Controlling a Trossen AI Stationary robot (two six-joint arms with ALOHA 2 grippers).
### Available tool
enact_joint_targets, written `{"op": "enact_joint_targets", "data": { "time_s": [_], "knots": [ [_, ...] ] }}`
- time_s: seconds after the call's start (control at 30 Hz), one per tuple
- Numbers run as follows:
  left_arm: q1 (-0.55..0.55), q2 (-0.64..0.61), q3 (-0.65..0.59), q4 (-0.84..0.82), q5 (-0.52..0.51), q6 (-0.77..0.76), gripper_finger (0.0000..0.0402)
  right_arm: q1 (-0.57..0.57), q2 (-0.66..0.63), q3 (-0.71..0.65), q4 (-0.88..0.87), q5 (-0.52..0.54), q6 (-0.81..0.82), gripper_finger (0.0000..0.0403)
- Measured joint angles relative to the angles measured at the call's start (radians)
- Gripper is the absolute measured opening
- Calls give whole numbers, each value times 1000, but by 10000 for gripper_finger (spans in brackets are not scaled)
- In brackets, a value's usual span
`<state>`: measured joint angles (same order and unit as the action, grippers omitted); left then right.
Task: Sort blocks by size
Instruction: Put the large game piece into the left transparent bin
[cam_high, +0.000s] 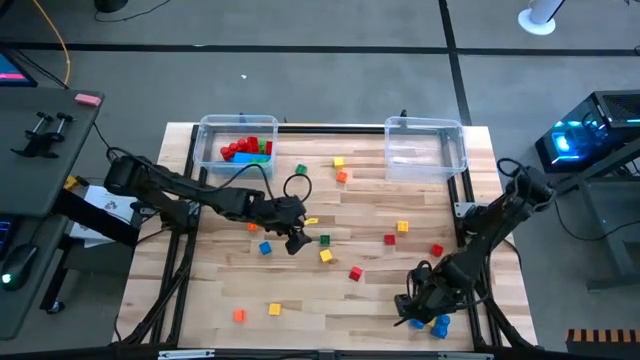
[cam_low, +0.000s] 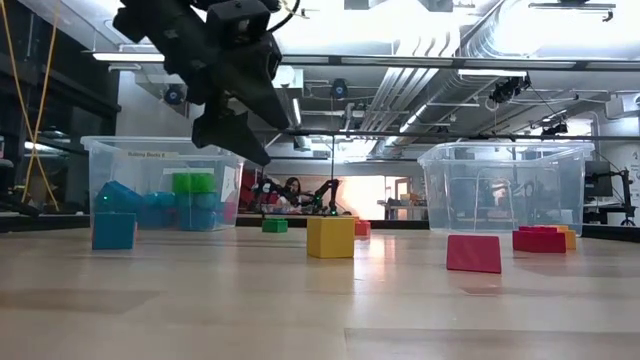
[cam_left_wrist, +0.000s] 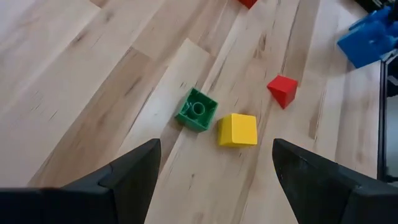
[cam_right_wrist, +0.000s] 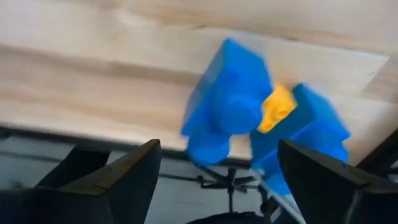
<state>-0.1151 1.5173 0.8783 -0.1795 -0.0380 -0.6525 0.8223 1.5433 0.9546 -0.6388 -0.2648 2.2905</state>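
Left gripper (cam_high: 296, 243): jaws spread wide, empty, hovering mid-table | green cube (cam_left_wrist: 196, 110) and yellow cube (cam_left_wrist: 237, 129): close side by side, just ahead of its fingers, green nearer the gap's centreline | red cube (cam_left_wrist: 283, 89): beyond | right gripper (cam_high: 418, 310): wide, empty, at near-edge blue blocks (cam_right_wrist: 261, 118) | left arm nearer.

Setting: robotics laboratory or research workshop. Evidence: pale wooden table (cam_high: 330, 290) mounted on a dark metal frame, standing on grey carpet marked with dark tape lines; lit electronics unit (cam_high: 585, 135) glowing blue beyond the table's right edge; dark desk (cam_high: 40, 150) with equipment beyond its left edge; exposed silver ceiling ducts (cam_low: 480, 40) and strip lighting overhead; further robot arms (cam_low: 325, 195) and a seated person (cam_low: 292, 190) in the room behind.
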Motion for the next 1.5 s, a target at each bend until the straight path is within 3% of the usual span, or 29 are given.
{"op": "enact_joint_targets", "data": {
  "time_s": [0.3,0.47,0.6,0.83,0.9,1.1,1.23,1.37,1.43,1.5],
  "knots": [
    [-5,-1,0,1,3,12,296,-49,77,0,-19,-24,-1,315],
    [-10,-36,-1,44,88,126,296,-54,108,0,15,-25,-2,297],
    [-5,-92,-1,43,92,167,296,-55,123,0,11,-24,-2,252],
    [36,-222,0,41,70,208,296,-66,127,1,3,20,-14,132],
    [52,-276,-1,42,71,211,296,-74,124,1,6,45,-26,128],
    [100,-492,0,108,70,161,296,-131,-4,2,-63,234,-101,128],
    [109,-618,0,204,28,160,296,-217,-143,46,-193,530,-211,128],
    [109,-691,0,257,-16,175,296,-383,-240,82,-143,801,-488,128],
    [109,-708,0,257,-24,167,296,-503,-249,90,-15,816,-702,128],
    [108,-713,0,254,-24,159,296,-623,-229,90,166,753,-923,128]
  ]
}}
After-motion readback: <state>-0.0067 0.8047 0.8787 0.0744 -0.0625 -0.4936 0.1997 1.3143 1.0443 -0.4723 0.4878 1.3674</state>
